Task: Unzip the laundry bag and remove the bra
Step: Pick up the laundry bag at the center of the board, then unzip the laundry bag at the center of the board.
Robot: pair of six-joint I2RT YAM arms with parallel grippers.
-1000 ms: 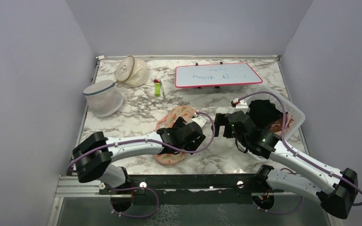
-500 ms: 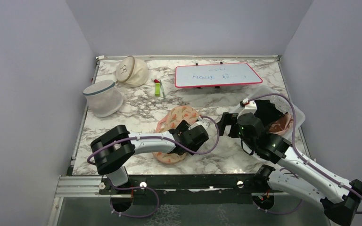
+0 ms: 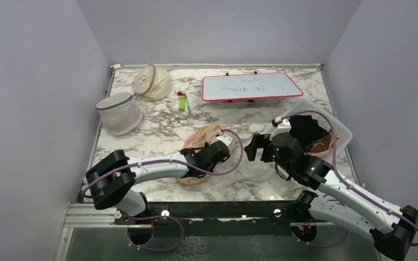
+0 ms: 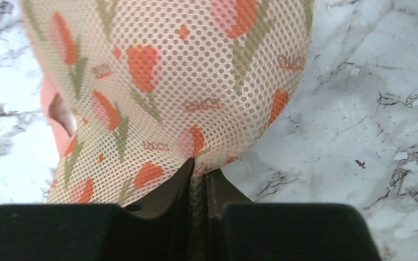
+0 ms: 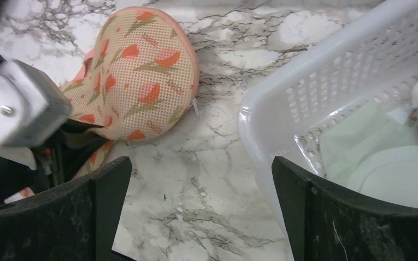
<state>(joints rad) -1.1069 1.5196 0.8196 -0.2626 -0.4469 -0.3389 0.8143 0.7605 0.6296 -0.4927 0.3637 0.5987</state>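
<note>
The laundry bag (image 3: 206, 134) lies mid-table, peach mesh printed with red flowers. It fills the left wrist view (image 4: 168, 81), and its far lobe shows in the right wrist view (image 5: 136, 81). My left gripper (image 3: 208, 155) (image 4: 198, 166) is shut on a pinched fold of the bag's mesh near its edge. A pink rim of the bag (image 4: 51, 111) shows at the left. My right gripper (image 3: 253, 147) (image 5: 198, 163) hangs open over bare marble between the bag and a white basket, holding nothing. The bra is hidden.
The white basket (image 3: 344, 130) (image 5: 283, 98) at the right holds a black cloth (image 3: 305, 128) and a brownish-pink garment (image 3: 324, 144). A whiteboard (image 3: 250, 86) lies at the back. A white mesh cylinder (image 3: 118, 113), a cream dome bag (image 3: 152, 81) and a green marker (image 3: 182, 102) sit back left.
My left gripper has closed from open onto the bag's mesh, and the bag has bunched up under it. The right arm has drifted slightly toward the bag, still open.
</note>
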